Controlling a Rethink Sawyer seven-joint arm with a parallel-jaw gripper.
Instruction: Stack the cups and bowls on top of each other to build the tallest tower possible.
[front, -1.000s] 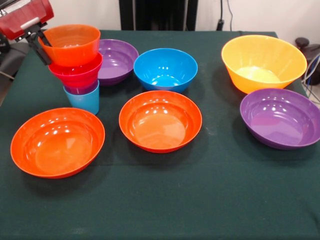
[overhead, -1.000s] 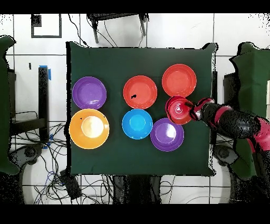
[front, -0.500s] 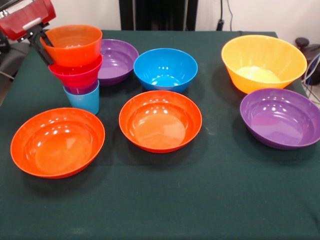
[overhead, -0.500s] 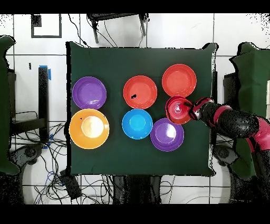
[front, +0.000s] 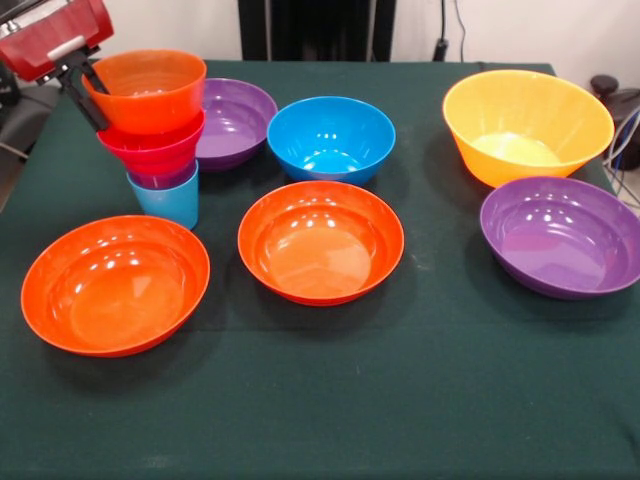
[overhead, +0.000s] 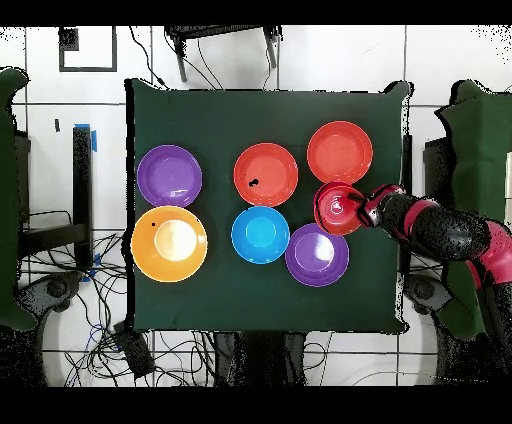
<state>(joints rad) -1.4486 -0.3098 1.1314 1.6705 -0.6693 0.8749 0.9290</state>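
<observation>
At the worktop's (front: 330, 400) corner where the tower (front: 158, 135) stands, the pincer (front: 82, 85) sits against the rim of the small orange bowl (front: 145, 88), the tower's top piece. Its black fingers (front: 78, 95) straddle that rim on the side away from the other dishes, one apparently inside the bowl and one outside, so I judge them closed on the bowl wall; I cannot tell whether the grip has been slackened.

The tower reads from the bottom: light blue cup (front: 168, 200), a sliver of purple cup (front: 165, 180), pink bowl (front: 153, 148), small orange bowl. Its axis is upright, perhaps leaning a little toward the pincer.

From the overhead view the arm (overhead: 440, 230) comes in from the worktop's edge, and the tower (overhead: 338, 208) lies straight ahead of the pincer (overhead: 366, 212).

The blue bowl (front: 331, 137) looks the next size up. It lies beyond the tower from the pincer, with one wide purple bowl (front: 236, 122) between, touching or nearly touching the tower. So any reach toward it likely has to lift clear over the tower first.

Two orange-red bowls (front: 116, 283) (front: 321, 240), a second purple bowl (front: 560, 236) and the yellow bowl (front: 527, 124) wait loose on the worktop.
</observation>
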